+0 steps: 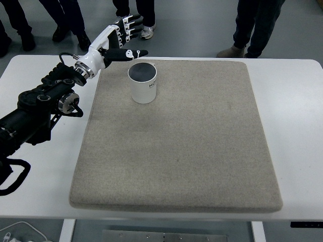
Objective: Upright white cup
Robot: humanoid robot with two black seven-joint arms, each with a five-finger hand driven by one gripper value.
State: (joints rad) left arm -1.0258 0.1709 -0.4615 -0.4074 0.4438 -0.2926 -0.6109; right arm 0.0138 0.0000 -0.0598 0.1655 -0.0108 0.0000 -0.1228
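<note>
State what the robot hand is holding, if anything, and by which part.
Nothing is held. The left robot hand is open, apart from the white cup, which stands upright on the beige mat.
</note>
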